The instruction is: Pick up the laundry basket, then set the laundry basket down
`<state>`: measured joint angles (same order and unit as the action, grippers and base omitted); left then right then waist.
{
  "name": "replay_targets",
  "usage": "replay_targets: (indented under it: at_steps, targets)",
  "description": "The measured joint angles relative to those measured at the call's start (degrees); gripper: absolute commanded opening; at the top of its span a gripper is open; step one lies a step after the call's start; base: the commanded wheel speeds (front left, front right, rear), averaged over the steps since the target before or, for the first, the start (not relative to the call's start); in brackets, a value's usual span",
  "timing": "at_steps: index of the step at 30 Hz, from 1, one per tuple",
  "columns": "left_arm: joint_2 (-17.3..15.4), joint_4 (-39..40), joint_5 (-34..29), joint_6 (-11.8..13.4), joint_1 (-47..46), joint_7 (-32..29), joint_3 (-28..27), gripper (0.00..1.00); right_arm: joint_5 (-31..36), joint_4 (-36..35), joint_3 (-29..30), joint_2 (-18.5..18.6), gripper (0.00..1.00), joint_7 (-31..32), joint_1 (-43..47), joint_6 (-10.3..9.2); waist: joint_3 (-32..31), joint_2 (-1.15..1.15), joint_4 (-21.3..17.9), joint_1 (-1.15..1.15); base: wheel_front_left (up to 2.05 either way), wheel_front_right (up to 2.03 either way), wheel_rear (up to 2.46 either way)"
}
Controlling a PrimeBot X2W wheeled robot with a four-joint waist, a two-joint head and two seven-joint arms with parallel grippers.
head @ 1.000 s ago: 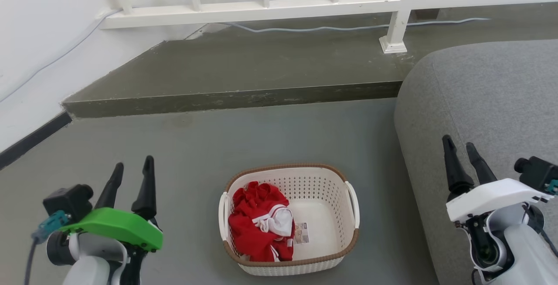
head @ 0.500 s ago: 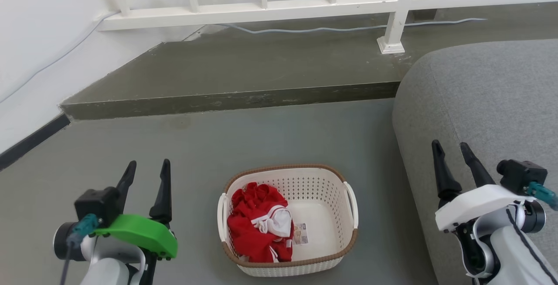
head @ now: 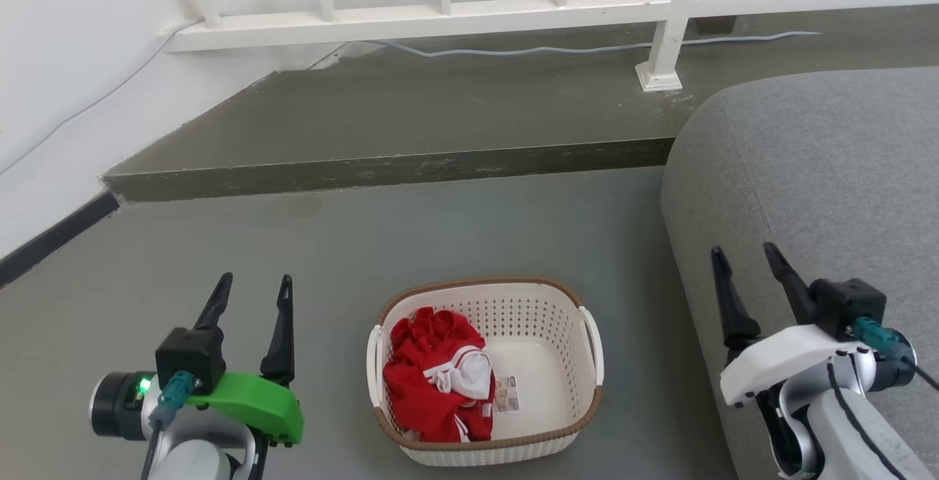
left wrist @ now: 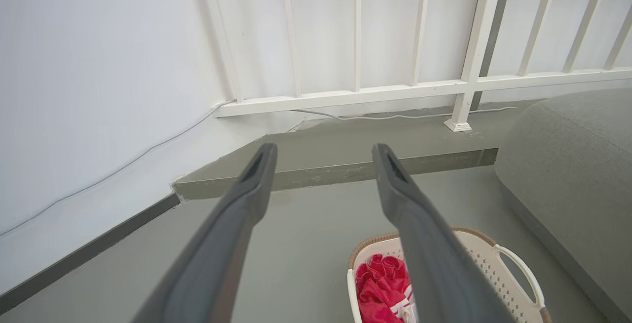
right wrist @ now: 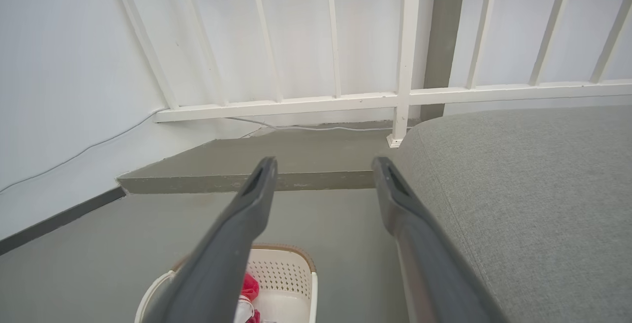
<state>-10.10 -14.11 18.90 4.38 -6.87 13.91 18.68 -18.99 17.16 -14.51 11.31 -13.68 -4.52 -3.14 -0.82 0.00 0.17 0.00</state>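
Laundry basket [head: 513, 311], 6 o'clock, ungrasped. Left gripper [head: 254, 280] (8 o'clock), right gripper [head: 742, 249] (4 o'clock) stood spread, empty. Risk: uneven two-sided lifting could tip it.

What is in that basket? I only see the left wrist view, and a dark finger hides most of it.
Observer: In the head view the laundry basket holds a red and white garment, bunched in its left half.
Operator: And the other half?
Observer: Bare, but for a small paper label on the bottom.
Operator: Where is the other hand?
Observer: The right hand is open, right of the basket, against the grey sofa.
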Motion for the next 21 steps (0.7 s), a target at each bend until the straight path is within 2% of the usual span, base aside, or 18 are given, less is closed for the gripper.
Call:
replay_targets:
  at_steps: [4, 21]
  targets:
    - [-0.09, -0.21, -2.44, 0.24, -0.54, 0.51, 0.20, 1.00, 2.00, 0.33, -0.38, 0.04, 1.00, -0.51, -0.07, 0.00, 0.03, 0.00, 0.09, 0.00, 0.00, 0.00, 0.00]
    - [-0.01, -2.24, -2.18, 0.26, -0.90, 0.52, 0.03, 1.00, 2.03, 0.88, -0.01, -0.45, 1.00, -0.67, -0.96, 0.10, 0.27, 0.00, 0.15, 0.00, 0.00, 0.00, 0.00]
